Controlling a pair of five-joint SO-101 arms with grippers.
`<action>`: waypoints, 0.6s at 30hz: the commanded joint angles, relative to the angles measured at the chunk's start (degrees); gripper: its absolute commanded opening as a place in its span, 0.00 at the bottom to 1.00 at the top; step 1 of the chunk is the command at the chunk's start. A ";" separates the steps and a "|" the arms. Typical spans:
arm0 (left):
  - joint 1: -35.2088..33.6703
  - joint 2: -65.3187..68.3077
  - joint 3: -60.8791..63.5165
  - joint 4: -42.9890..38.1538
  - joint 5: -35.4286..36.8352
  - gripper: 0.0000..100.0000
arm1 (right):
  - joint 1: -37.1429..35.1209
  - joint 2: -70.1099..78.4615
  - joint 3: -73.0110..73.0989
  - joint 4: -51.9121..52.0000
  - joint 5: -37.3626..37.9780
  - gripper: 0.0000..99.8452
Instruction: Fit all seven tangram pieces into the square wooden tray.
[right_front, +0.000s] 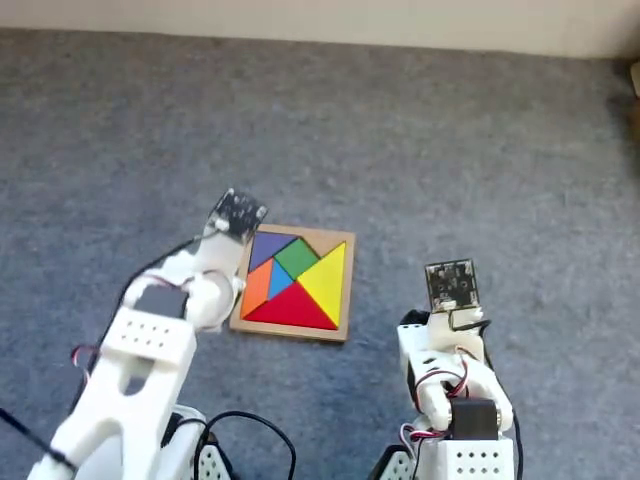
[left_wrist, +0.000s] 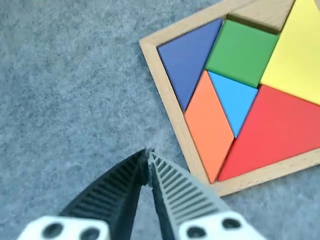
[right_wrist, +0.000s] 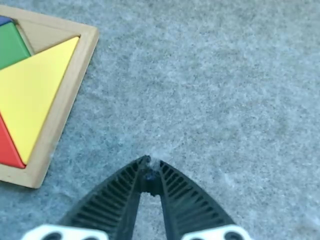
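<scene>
The square wooden tray lies on the carpet between the arms. In it sit a purple triangle, a green square, a big yellow triangle, a big red triangle, an orange parallelogram and a small light blue triangle. A bare triangular patch of tray floor shows in the corner beside the green square. My left gripper is shut and empty over the carpet, just off the tray's left rim. My right gripper is shut and empty over carpet to the right of the tray.
Grey carpet covers the whole floor around the tray. The left arm leans in beside the tray's left side, and the right arm stands a short way off its right side. A pale wall strip runs along the far edge.
</scene>
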 joint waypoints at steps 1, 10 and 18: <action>0.31 -7.34 4.88 -3.52 0.35 0.00 | 0.40 -1.10 5.85 -0.13 -0.09 0.00; -0.57 -22.02 15.87 -4.84 0.44 0.00 | 0.40 -1.10 5.85 0.31 -0.09 0.00; -6.64 -36.79 26.68 -4.84 0.44 0.00 | 0.48 -1.10 5.85 0.31 -0.09 0.00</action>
